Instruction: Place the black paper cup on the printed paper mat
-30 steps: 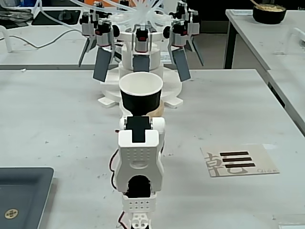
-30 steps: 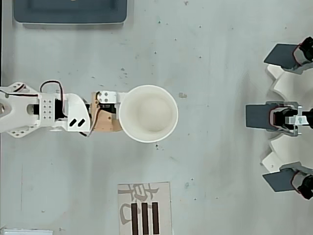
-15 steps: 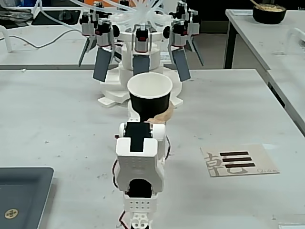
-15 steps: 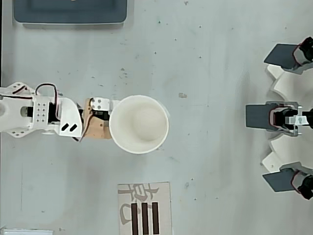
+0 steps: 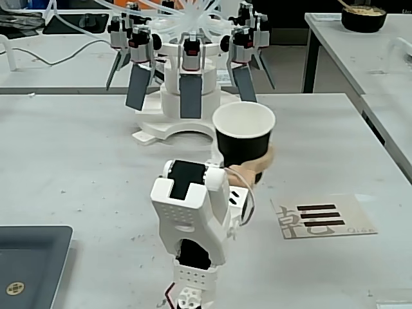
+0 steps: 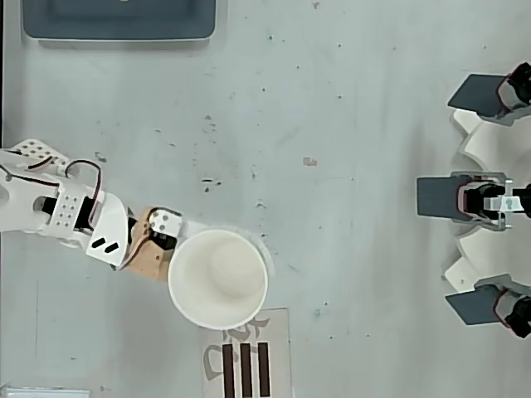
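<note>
Above the table [image 5: 77,148], between the arm's base and the mat: the black paper cup [image 5: 243,138] is carried upright, mouth up, clear of the surface. In the overhead view its white rim [image 6: 217,279] already overlaps the near edge of the printed paper mat [image 6: 247,365]; from the fixed view the cup sits up and left of the mat [image 5: 325,216], so it looks raised, not yet set down. The gripper [image 5: 248,168] has its jaws closed on the cup's lower wall, tan pads pressed to the black side. A low grip probably keeps the cup level and the open mouth free. The arm leans over towards the mat side. Judgement: mid-transfer, cup needs to go further over the mat's bars, then down. Beyond, a white dispenser rig [image 5: 187,71] with grey paddles; dark grey tray [image 6: 120,18] well apart.
</note>
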`<action>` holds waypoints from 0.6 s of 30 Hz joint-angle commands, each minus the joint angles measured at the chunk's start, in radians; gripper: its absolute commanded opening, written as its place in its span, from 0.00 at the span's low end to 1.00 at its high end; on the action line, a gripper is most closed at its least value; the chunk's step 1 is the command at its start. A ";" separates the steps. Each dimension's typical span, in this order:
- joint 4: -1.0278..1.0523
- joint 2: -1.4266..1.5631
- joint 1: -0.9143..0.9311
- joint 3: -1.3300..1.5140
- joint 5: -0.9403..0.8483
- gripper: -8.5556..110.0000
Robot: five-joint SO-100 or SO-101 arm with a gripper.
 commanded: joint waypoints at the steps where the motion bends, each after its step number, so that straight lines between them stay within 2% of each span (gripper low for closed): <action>1: -0.032 -0.018 0.058 -0.035 0.009 0.14; 18: -0.072 -0.259 0.232 -0.259 -0.002 0.15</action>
